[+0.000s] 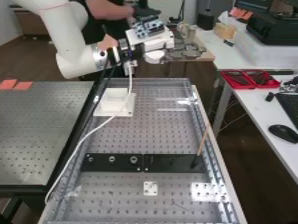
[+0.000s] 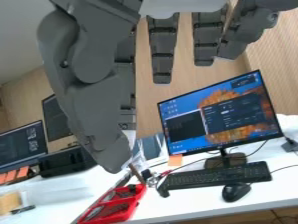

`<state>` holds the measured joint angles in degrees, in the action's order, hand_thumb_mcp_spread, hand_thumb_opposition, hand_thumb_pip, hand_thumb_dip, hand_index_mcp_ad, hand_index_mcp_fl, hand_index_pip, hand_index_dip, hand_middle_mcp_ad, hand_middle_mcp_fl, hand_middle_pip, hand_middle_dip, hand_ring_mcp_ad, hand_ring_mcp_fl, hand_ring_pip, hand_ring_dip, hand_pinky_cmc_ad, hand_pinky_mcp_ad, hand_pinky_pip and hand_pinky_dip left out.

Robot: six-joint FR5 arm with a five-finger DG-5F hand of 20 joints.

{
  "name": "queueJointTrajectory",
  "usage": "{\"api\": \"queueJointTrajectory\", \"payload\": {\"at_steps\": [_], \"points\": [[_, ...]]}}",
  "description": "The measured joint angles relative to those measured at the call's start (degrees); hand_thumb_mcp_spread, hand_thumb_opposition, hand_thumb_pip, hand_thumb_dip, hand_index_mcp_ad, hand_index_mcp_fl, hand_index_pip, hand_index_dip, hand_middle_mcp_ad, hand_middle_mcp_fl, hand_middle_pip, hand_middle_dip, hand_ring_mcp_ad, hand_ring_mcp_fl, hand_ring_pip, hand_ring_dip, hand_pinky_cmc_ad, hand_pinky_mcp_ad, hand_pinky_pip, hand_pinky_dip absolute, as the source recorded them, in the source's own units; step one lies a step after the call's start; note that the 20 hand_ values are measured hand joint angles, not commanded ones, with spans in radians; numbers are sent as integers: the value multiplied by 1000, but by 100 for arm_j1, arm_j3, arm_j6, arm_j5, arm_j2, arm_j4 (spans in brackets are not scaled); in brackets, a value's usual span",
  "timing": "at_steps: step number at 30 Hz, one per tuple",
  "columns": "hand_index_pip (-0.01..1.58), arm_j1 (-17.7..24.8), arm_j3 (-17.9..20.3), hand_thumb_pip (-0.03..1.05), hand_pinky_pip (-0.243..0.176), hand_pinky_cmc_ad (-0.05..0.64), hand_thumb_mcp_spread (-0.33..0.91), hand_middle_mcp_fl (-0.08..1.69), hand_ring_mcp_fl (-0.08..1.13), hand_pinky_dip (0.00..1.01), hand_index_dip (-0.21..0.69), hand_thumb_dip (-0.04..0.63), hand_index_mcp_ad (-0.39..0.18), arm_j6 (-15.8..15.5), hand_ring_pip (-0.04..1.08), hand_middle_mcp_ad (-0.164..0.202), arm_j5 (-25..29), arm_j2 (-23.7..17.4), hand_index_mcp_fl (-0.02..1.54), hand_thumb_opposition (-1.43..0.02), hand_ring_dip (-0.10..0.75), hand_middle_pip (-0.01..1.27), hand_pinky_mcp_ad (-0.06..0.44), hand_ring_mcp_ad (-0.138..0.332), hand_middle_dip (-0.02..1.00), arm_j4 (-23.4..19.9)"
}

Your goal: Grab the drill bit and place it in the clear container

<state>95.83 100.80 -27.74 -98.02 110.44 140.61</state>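
The hand (image 1: 184,50) is held past the bench's far end in the high view, well away from the things on the bench. In the wrist view the hand (image 2: 93,95) has relaxed, mostly straight fingers and a thumb, with nothing between them. A slender tan stick with a dark lower end (image 1: 203,141) leans at the right end of a black strip (image 1: 169,162); I cannot tell whether it is the drill bit. A whitish box-like piece (image 1: 115,101) sits at the bench's far left; whether it is the clear container is unclear.
Red trays (image 1: 249,79) with dark items stand on the white side table (image 1: 266,107), near a keyboard and a mouse (image 1: 284,133). A white cable crosses the left of the perforated bench (image 1: 143,137). A person stands behind the arm.
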Motion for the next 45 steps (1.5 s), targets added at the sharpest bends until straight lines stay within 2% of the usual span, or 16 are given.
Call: {"api": "queueJointTrajectory", "payload": {"at_steps": [14, 22, 37, 45], "points": [[1147, 274, -398, 496, -113, 227, 609, 244, 93, 175, 61, 253, -134, 38, 96, 82, 199, 626, 803, -988, -47, 127, 176, 239, 157, 308], [1147, 326, -609, 496, -113, 227, 609, 244, 96, 176, 61, 251, -134, 18, 101, 82, 399, 1006, 803, -988, -47, 127, 176, 239, 157, 628], [1147, 299, -757, 496, -113, 227, 609, 244, 94, 173, 61, 251, -134, -98, 101, 82, 700, 1450, 803, -988, -47, 127, 176, 241, 157, 913], [1150, 292, -825, 496, -113, 227, 609, 244, 94, 173, 61, 253, -134, -75, 101, 82, 707, 1520, 803, -988, -47, 127, 176, 241, 157, 1002]]}}
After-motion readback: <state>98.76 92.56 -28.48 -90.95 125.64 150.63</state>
